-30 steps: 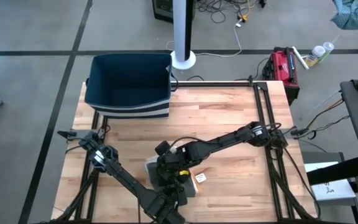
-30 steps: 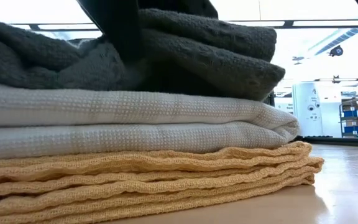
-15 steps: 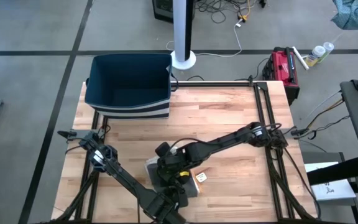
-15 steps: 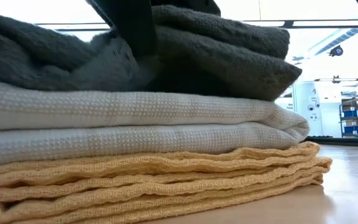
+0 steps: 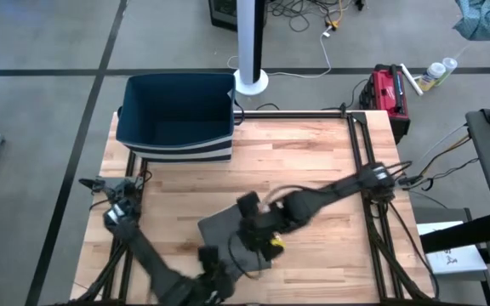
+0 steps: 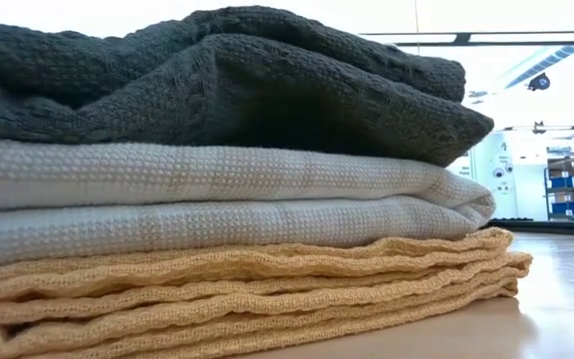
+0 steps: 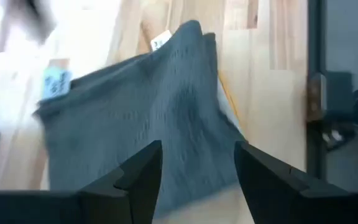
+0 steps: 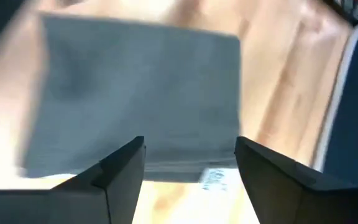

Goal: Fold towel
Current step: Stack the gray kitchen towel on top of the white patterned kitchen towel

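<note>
We see the dark grey towel [image 6: 217,80] lying folded on top of a stack in the lower middle of the high view, on the pale wood-plank surface [image 5: 296,153]; its weave is coarse and nubbly, its top rumpled into soft ridges. Under it in the low view lie a light grey waffle-textured towel [image 6: 217,199], folded flat with a rounded edge at right, and a yellow towel [image 6: 267,289] in several thin wavy layers. The left gripper [image 7: 197,168] hangs just off the stack, at the bottom edge of the high view, jaws spread with nothing between them. The right gripper [image 8: 188,162] sits over the stack's right side, jaws likewise spread and empty. A dark blue rectangular bin [image 5: 177,115] stands at the surface's upper left corner
</note>
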Robot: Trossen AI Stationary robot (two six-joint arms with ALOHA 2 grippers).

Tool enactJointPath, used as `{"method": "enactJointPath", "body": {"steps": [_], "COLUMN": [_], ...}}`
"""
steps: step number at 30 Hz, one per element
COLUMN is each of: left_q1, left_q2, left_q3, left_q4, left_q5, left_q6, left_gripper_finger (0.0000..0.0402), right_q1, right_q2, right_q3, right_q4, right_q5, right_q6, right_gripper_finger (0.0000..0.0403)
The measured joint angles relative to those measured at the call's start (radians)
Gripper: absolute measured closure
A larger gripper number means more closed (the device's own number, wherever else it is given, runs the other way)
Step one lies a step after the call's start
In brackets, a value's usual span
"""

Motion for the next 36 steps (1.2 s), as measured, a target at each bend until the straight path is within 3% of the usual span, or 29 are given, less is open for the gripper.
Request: {"method": "enactJointPath", "body": {"steps": [3, 7, 11, 18, 23, 29, 36], "left_q1": [-0.062, -0.084, -0.057, -0.015, 0.007, 0.016, 0.017], "left_q2": [-0.019, -0.023, -0.023, -0.022, -0.022, -0.021, -0.052], "left_q3": [-0.004, -0.022, -0.079, -0.216, -0.341, -0.439, -0.423], "left_q4": [-0.066, -0.082, -0.034, 0.131, 0.354, 0.548, 0.478], "left_q5": [-0.058, -0.127, -0.123, -0.077, -0.013, 0.028, 0.116], "left_q6": [-0.107, -0.19, -0.195, -0.157, -0.108, -0.074, -0.025], "left_gripper_finger": [0.0212, 0.0238, 0.0273, 0.0328, 0.0354, 0.0365, 0.036], "right_q1": [0.072, 0.153, 0.175, 0.167, 0.169, 0.177, 0.177], "right_q2": [-0.074, -0.124, -0.112, -0.104, -0.075, -0.066, -0.181], "right_q3": [-0.117, -0.349, -0.569, -0.877, -0.999, -1.055, -1.054], "right_q4": [0.139, 0.556, 0.978, 1.479, 1.556, 1.546, 1.485], "right_q5": [-0.003, -0.009, -0.01, 0.079, 0.091, 0.055, 0.058], "right_q6": [0.04, 0.049, 0.126, 0.317, 0.437, 0.452, 0.351], "right_gripper_finger": [0.018, 0.0206, 0.0229, 0.0266, 0.0286, 0.0295, 0.0281]}}
